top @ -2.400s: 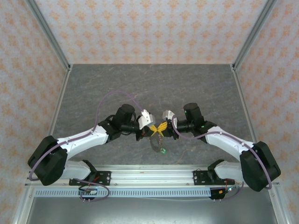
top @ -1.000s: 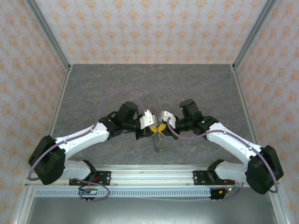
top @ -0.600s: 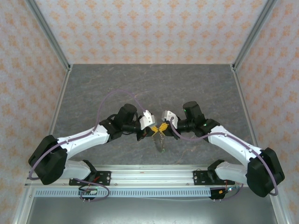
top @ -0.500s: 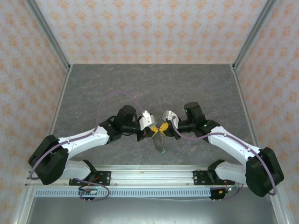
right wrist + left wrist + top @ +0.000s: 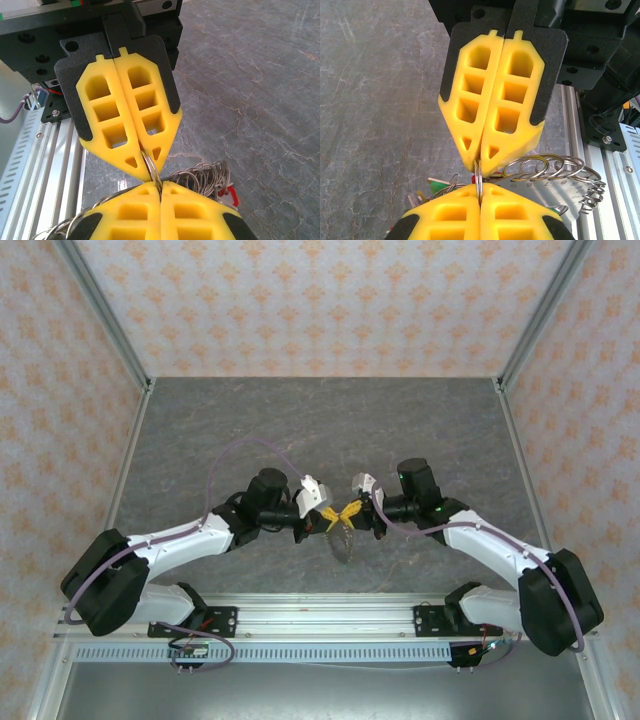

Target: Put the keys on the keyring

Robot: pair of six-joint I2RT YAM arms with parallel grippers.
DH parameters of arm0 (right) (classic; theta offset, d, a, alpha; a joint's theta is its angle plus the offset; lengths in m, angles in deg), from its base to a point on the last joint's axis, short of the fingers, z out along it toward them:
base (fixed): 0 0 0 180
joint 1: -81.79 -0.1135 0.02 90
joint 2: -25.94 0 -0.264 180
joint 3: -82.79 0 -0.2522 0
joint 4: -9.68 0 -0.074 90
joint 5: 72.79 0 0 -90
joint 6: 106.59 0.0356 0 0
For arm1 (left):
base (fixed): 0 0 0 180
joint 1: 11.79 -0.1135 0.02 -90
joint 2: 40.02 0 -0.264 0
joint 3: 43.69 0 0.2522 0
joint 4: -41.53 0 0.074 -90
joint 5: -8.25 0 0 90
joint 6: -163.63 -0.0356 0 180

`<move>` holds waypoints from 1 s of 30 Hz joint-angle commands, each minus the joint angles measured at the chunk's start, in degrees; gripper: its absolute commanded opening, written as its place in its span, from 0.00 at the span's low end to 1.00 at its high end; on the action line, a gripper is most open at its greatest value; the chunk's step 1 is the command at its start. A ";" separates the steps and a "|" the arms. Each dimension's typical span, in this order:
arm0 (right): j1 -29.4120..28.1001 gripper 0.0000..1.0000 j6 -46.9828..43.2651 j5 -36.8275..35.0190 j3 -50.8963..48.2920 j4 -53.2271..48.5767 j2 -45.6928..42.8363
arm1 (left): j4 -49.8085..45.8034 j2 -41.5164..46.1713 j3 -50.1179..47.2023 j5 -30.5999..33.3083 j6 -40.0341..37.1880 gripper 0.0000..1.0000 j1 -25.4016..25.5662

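Tip to tip above the bench (image 5: 400,430): left fingers (image 5: 489,196) and right fingers (image 5: 170,191), each pair clamped together on one thin metal keyring (image 5: 478,181). Spare rings (image 5: 545,169) and keys (image 5: 437,186) hang just beside the fingertips.

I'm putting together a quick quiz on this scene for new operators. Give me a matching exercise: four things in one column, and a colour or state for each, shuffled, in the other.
Things:
A. left gripper
B. keyring
C. table
D. key cover beside the rings, right wrist view

Colour or state:
1. red
2. grey, veined like stone
3. shut on a ring
4. silvery linked metal loops

Pairs: A-3, B-4, C-2, D-1
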 commanded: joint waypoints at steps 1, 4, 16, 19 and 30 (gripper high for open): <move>-0.65 0.00 -0.07 2.19 1.67 2.55 0.00 | -1.09 1.36 2.63 -1.15 -3.08 0.05 0.39; -0.72 0.00 -1.35 1.09 2.78 -0.39 -1.61 | -5.87 2.12 3.87 0.71 -5.80 0.15 0.44; -2.28 0.00 -5.68 -2.52 6.57 -8.11 -2.68 | -21.47 0.32 10.65 4.50 -14.39 0.08 0.92; -2.81 0.00 -5.94 -3.58 7.07 -8.53 -2.99 | -23.61 -0.09 11.36 4.50 -15.57 0.00 0.90; -0.55 0.12 -1.29 -1.47 -0.36 1.17 -2.97 | -0.97 2.12 2.78 1.68 -4.23 0.00 0.65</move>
